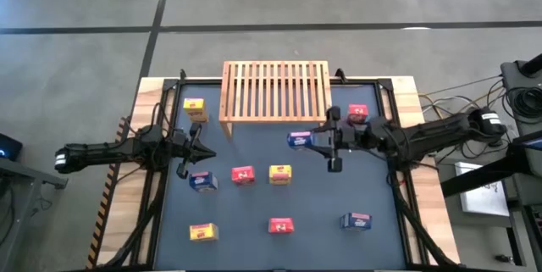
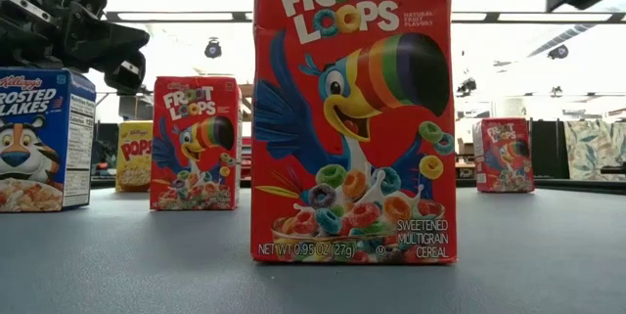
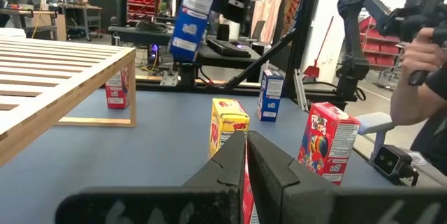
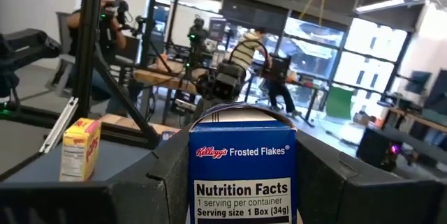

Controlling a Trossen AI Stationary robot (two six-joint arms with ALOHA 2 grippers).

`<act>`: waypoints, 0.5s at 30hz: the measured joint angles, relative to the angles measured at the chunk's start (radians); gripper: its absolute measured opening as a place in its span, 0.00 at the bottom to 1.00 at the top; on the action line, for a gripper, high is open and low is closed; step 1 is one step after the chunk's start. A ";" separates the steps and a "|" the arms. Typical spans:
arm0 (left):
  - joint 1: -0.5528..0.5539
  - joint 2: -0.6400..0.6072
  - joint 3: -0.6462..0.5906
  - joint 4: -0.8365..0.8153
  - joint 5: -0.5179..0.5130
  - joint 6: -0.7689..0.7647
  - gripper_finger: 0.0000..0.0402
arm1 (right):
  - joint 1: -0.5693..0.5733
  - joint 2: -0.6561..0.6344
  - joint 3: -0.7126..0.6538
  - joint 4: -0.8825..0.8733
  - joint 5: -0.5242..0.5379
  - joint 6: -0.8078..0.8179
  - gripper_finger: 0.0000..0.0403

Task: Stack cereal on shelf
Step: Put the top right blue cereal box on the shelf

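While the right arm reaches in level from the table's right side, its right gripper hangs above the mat just in front of the shelf, fingers clamped on the sides of a blue Frosted Flakes box held clear of the surface (upright, its nutrition panel facing the wrist camera). Stretched in from the opposite side, the left arm waits low, its left gripper with fingers pressed together and nothing between them. Other cereal boxes stand scattered on the mat: a yellow box beside the shelf's left leg, a red box mid-table.
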 joint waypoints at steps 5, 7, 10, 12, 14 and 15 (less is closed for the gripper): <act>0.000 0.001 0.000 0.000 0.000 0.000 0.00 | -0.157 0.086 0.049 0.047 -0.127 0.023 0.45; 0.000 0.001 0.000 0.000 0.000 0.000 0.00 | -0.231 0.123 0.062 0.101 -0.210 0.064 0.45; 0.000 0.001 0.000 0.000 0.000 0.000 0.00 | -0.336 0.180 0.082 0.158 -0.317 0.113 0.45; 0.000 0.002 0.000 0.000 0.000 0.000 0.00 | -0.398 0.209 0.101 0.165 -0.358 0.124 0.45; 0.000 0.002 0.000 -0.001 0.000 0.000 0.00 | -0.448 0.235 0.128 0.171 -0.373 0.129 0.45; 0.000 0.002 0.000 0.000 0.000 0.000 0.00 | -0.472 0.244 0.141 0.172 -0.389 0.133 0.44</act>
